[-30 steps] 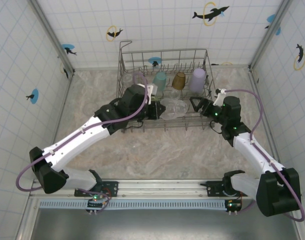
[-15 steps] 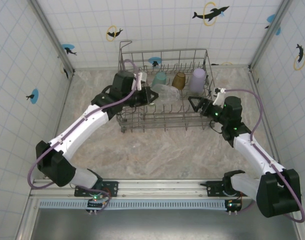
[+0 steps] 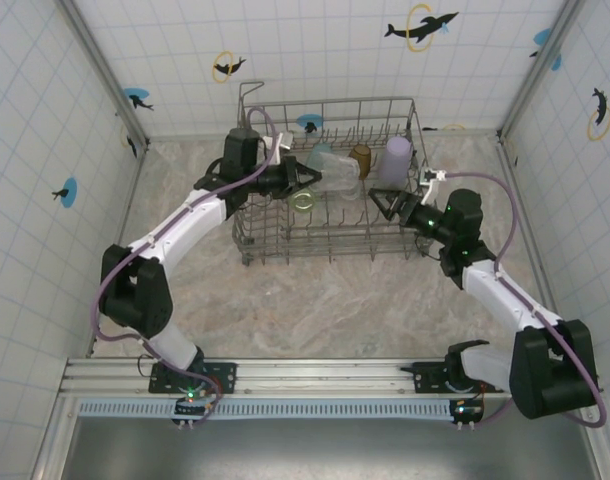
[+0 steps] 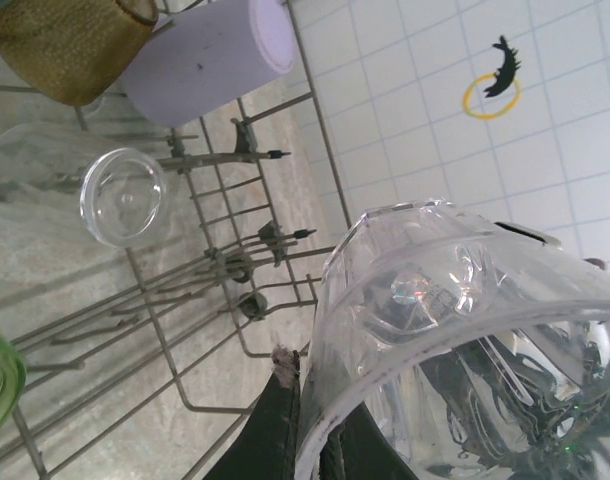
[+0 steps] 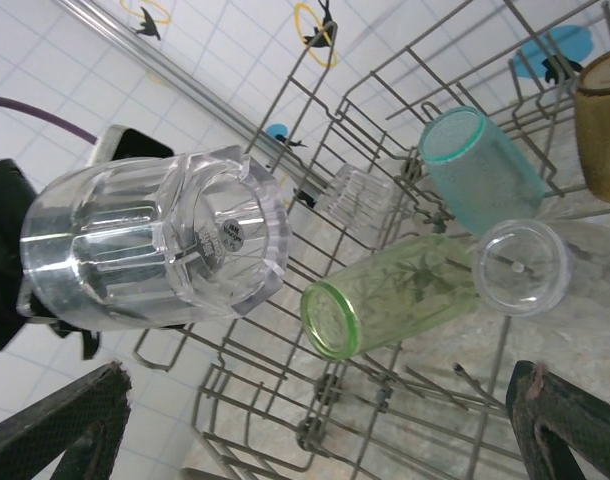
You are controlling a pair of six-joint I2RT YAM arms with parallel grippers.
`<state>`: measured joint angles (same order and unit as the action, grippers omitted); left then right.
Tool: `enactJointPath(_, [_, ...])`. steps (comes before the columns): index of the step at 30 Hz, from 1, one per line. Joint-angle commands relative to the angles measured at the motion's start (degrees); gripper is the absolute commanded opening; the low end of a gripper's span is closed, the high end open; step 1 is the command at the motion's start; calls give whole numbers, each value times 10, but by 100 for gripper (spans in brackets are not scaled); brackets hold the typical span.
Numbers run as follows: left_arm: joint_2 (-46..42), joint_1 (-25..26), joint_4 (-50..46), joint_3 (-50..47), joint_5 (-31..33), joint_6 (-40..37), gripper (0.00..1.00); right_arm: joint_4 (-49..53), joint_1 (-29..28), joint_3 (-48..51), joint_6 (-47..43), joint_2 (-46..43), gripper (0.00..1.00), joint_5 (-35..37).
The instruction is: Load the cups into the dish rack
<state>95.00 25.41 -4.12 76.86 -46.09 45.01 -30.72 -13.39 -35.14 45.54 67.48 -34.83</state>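
The left hand (image 3: 307,180) is clenched on a clear cup (image 3: 337,178) and holds it above the dish rack (image 3: 330,101). The right hand (image 3: 383,205) is released, its jaws wide, at the rack's right end.

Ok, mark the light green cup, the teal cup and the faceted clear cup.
light green cup (image 5: 405,290), right wrist view, on its side wall.
teal cup (image 5: 490,170), right wrist view, on its side wall.
faceted clear cup (image 5: 220,240), right wrist view, on its base.

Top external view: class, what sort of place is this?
Probably a robot test cell, not a real kitchen: white tiled walls with dolphin stickers, two arms on a rail, a dish rack of cups.
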Motion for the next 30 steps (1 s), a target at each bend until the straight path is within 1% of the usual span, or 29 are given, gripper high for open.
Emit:
enactJointPath(1, [9, -26, 80, 7, -76, 23, 0, -87, 2, -19, 46, 18, 100, -24])
enactJointPath(9, [41, -46, 124, 5, -135, 33, 0, -190, 0, -46, 144, 77, 100, -55])
enactJointPath(14, [60, -53, 142, 9, -161, 34, 0, -228, -9, -70, 190, 114, 100, -58])
enactJointPath(20, [73, -58, 149, 11, -165, 34, 0, -248, -28, -103, 235, 157, 99, -53])
enactJointPath(26, [77, -58, 182, 14, -188, 49, 0, -263, -47, -137, 268, 194, 97, -55])
enactJointPath(30, [79, -58, 186, 17, -195, 57, 0, -268, -55, -149, 281, 209, 95, -52])
